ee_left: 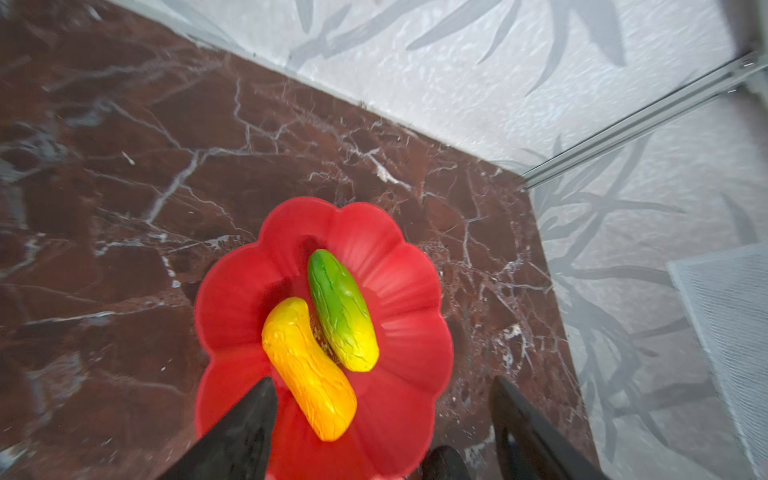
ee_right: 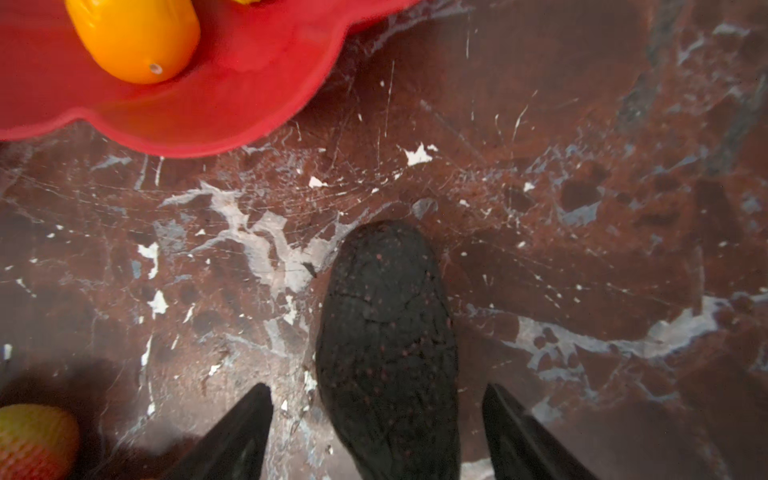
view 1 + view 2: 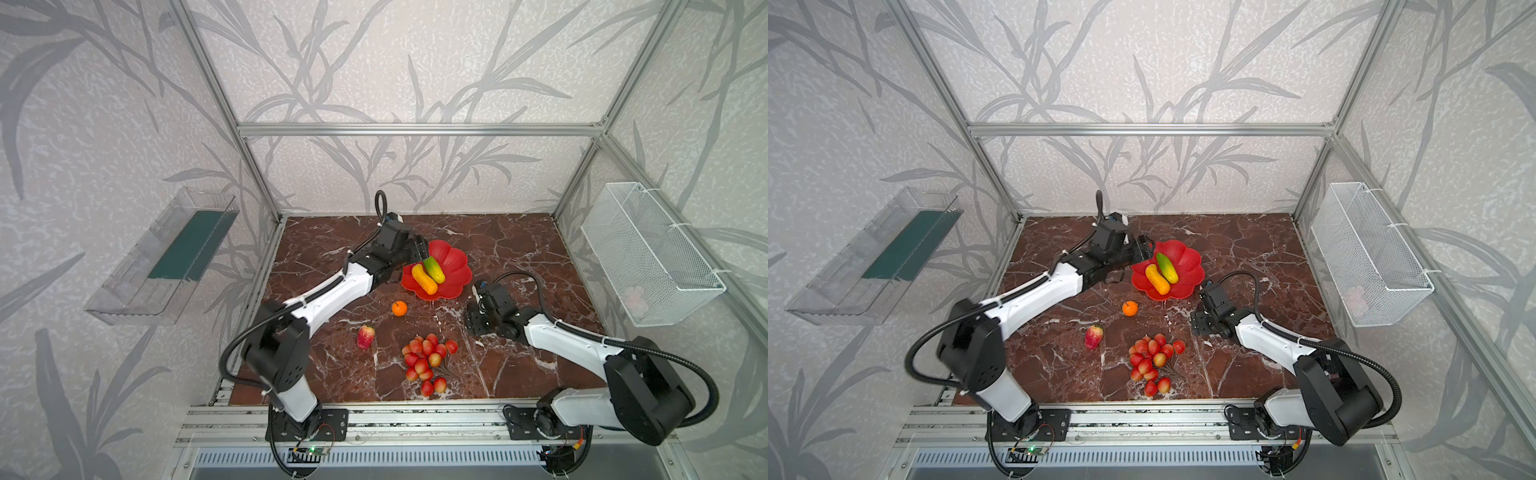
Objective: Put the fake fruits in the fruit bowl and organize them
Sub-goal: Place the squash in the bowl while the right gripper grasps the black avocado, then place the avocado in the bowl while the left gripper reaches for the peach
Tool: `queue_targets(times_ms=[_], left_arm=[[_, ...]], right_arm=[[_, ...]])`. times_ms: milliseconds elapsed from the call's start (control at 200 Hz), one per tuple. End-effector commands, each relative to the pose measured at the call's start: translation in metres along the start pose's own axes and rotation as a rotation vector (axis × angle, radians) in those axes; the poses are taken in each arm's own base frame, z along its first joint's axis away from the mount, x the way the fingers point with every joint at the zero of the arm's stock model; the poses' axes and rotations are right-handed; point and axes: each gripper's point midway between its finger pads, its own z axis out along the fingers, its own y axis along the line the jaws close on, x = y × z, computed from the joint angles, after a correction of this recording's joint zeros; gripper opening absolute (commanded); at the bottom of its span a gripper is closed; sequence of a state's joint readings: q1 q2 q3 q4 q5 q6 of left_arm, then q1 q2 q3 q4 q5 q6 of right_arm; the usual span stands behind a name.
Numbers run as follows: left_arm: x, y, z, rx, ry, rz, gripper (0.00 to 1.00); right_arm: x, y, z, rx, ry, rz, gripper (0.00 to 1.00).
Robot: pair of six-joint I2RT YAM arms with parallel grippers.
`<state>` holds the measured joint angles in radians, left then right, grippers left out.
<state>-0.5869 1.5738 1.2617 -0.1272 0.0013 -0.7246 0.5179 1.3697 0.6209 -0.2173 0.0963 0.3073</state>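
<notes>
red bowl (image 1: 407,291), green-yellow oblong (image 1: 340,311), yellow-orange oblong (image 1: 307,365), dark avocado (image 2: 386,332) (reddish speckles), brown white-veined marble table (image 1: 124,166).

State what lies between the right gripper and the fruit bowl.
The dark avocado, near end between the right gripper's open jaws, then bare marble; the right wrist view shows it.

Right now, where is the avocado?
In the right wrist view, the dark avocado lies on the marble table between the right gripper's open fingers, apart from the fruit bowl.

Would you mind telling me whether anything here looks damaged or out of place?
The tabletop beside the red bowl looks worn: fine scratches and white chipped flecks mark its marble-pattern surface in the right wrist view.
</notes>
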Motion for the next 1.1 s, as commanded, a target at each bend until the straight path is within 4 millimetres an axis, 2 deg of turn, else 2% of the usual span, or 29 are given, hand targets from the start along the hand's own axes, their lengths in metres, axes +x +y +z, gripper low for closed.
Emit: queue_targets(times_ms=[0,105,195,255,355,545,660,715,845,1095], left_arm=[[0.002,0.033,-0.043,-0.097,-0.049,0.090,0.82],[0.020,0.070,-0.087,-0.166,-0.082,0.117,0.84],[0.041,0.104,-0.119,-0.220,-0.109,0.104,0.85],[0.054,0.123,-0.138,-0.247,-0.121,0.098,0.86],[0.070,0.148,-0.161,-0.275,-0.151,0.063,0.87],[0.095,0.167,-0.176,-0.246,-0.156,0.004,0.87],[0.113,0.174,-0.175,-0.246,-0.104,-0.016,0.87],[0.120,0.176,-0.172,-0.236,-0.081,-0.028,0.87],[0.136,0.179,-0.165,-0.230,-0.025,-0.037,0.86],[0.154,0.185,-0.160,-0.234,0.041,-0.041,0.86]], right_arm=[[-0.003,0.000,0.006,0.002,-0.008,0.021,0.72],[-0.001,0.000,0.012,0.005,0.003,0.022,0.60],[0.000,0.000,0.012,0.005,0.011,0.021,0.46],[-0.002,0.000,0.004,0.001,-0.010,0.021,0.39],[-0.011,-0.001,-0.017,-0.004,-0.060,0.025,0.33],[-0.048,0.004,-0.073,-0.054,-0.233,0.015,0.31],[-0.078,0.015,-0.091,-0.081,-0.283,-0.006,0.31],[-0.094,0.021,-0.091,-0.089,-0.291,-0.026,0.31],[-0.123,0.039,-0.074,-0.112,-0.264,-0.076,0.32],[-0.162,0.052,-0.017,-0.109,-0.185,-0.120,0.33]])
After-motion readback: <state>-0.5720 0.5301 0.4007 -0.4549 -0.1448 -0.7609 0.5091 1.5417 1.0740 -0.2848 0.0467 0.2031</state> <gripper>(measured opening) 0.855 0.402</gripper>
